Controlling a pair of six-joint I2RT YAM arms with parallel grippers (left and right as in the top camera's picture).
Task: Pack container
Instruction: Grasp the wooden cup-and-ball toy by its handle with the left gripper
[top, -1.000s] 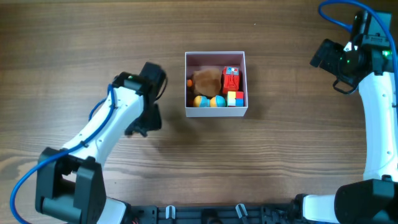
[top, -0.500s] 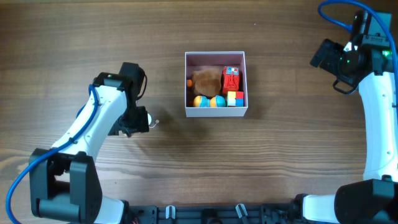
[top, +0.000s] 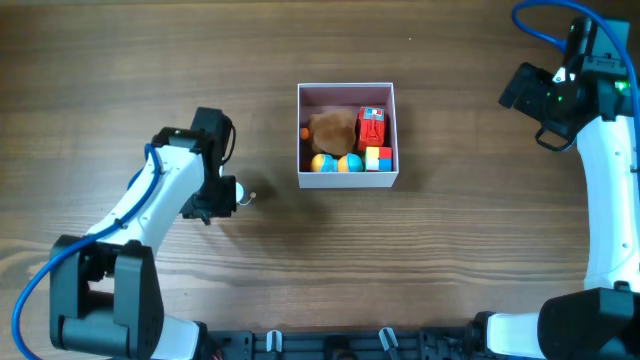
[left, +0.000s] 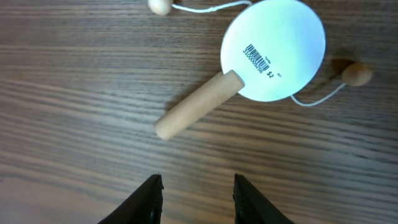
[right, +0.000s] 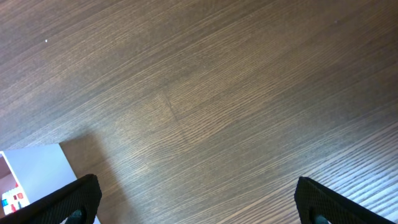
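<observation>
1. Container (top: 348, 181) sits mid-table (top: 450, 260), toys (top: 372, 128) inside.
2. Left gripper (left: 198, 190): fingers spread, holding nothing, just beside a white paddle drum (left: 273, 50) lying flat.
3. Right gripper (right: 199, 202): spread wide, holding nothing, well apart from container.

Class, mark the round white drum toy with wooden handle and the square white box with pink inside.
Round white drum toy with wooden handle (left: 273, 53): left wrist view, on its white face.
Square white box with pink inside (top: 348, 180): overhead view, on its near white wall.

Dark brown wood-grain table (top: 450, 250) filling every view; even, soft light
</observation>
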